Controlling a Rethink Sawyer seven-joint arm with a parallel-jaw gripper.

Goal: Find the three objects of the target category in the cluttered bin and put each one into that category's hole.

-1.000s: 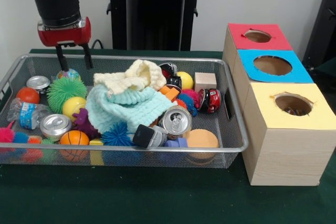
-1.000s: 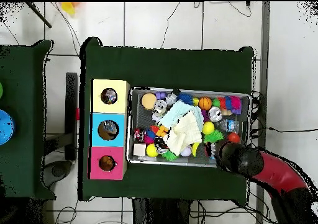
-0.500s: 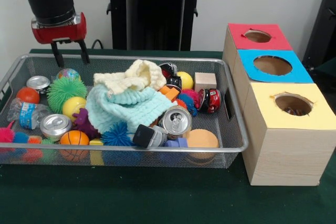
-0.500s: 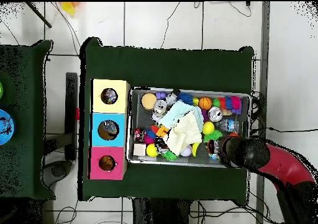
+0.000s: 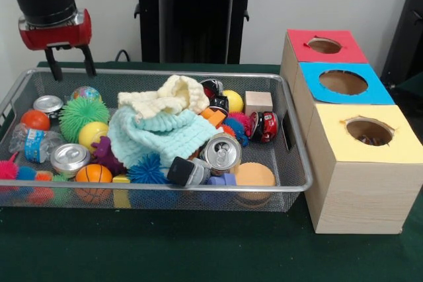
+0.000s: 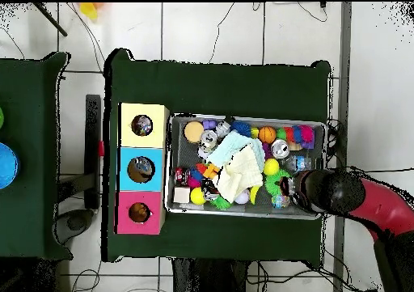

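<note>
Three box tops stand in a row at the right of the front view, each with a round hole: the red box (image 5: 325,45) farthest up, the blue box (image 5: 344,82) in the middle and the yellow box (image 5: 362,131) lowest, something dark showing inside its hole. They sit on the green tabletop (image 5: 198,249) just beside the wire mesh bin (image 5: 291,143), which fills the left and centre of the frame.

At the upper left, the claw (image 5: 68,65) hangs above the bin's upper-left corner, its two dark fingers (image 5: 87,61) spread apart with nothing between them, clear of every object. In the overhead view the arm's dark end (image 6: 327,190) covers the bin's right edge.

Inside the bin, a cream cloth (image 5: 165,99) lies on a pale teal cloth (image 5: 158,133) near the middle. Left of them are a green spiky ball (image 5: 80,113), a speckled ball (image 5: 86,93), a yellow ball (image 5: 93,134), a small basketball (image 5: 93,174), an orange ball (image 5: 34,119), a crushed water bottle (image 5: 33,143) and two silver cans (image 5: 69,158) seen end on. A third can (image 5: 222,152) rests at the lower middle, with an orange disc (image 5: 254,175) just right of it. A wooden cube (image 5: 258,102) and a red toy car (image 5: 266,125) lie toward the bin's right end, and a blue spiky ball (image 5: 147,168) lies below the teal cloth.
</note>
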